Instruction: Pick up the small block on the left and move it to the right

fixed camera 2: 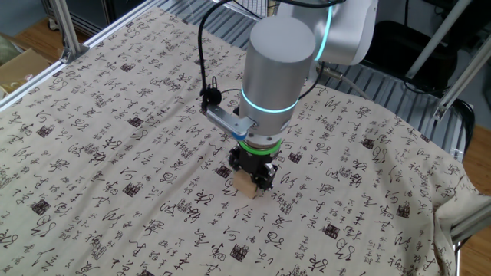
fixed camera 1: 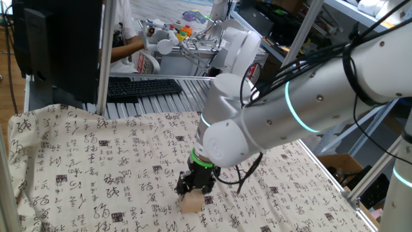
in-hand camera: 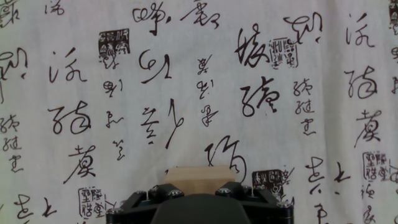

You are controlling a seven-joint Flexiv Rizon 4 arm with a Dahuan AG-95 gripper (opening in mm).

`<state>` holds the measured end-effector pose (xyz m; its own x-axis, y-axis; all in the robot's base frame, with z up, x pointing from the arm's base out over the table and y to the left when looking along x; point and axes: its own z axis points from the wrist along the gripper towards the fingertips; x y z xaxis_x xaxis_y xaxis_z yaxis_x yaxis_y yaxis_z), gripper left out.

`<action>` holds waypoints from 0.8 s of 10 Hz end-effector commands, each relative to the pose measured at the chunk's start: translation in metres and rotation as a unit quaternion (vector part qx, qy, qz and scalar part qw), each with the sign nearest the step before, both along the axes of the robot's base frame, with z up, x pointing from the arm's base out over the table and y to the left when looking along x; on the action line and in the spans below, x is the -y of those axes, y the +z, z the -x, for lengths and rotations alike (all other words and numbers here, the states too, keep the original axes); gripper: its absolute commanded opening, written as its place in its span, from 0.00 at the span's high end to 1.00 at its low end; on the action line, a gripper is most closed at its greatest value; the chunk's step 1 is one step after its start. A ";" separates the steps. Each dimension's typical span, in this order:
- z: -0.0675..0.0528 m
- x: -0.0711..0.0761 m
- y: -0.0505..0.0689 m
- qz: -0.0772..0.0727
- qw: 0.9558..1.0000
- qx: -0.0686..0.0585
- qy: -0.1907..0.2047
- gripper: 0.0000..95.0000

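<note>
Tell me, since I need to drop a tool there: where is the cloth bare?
Bare nearly everywhere: the calligraphy cloth is free on all sides of the gripper. Only the spot under it is taken, by the small block. A keyboard borders one edge.

The arm reaches low across the bench, its grey-white links folded so that the last link stands nearly upright, with a ring of teal light glowing near its lower end and a green band just above the wrist. Black cables run along the links. The black hand (fixed camera 2: 254,181) points straight down, its fingers (fixed camera 1: 185,186) close to the cloth. In the hand view, the top of the black housing with its row of screws shows along the lower edge, with the block just above it. The fingers are closed on the small block (fixed camera 1: 191,203), which sits between them.
</note>
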<state>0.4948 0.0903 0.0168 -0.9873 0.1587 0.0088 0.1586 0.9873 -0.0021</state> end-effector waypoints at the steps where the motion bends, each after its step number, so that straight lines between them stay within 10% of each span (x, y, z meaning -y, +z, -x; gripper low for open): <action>1: -0.001 -0.001 0.008 0.001 1.000 -0.001 -0.011 0.20; 5: -0.009 0.003 0.064 0.004 0.999 -0.033 -0.027 0.20; 7: -0.012 0.011 0.086 0.003 0.999 -0.037 -0.022 0.60; 8: -0.013 0.013 0.091 0.003 0.999 -0.039 -0.021 0.60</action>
<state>0.5080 0.0742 0.1133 -0.9769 0.1970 0.0826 0.1958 0.9804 -0.0225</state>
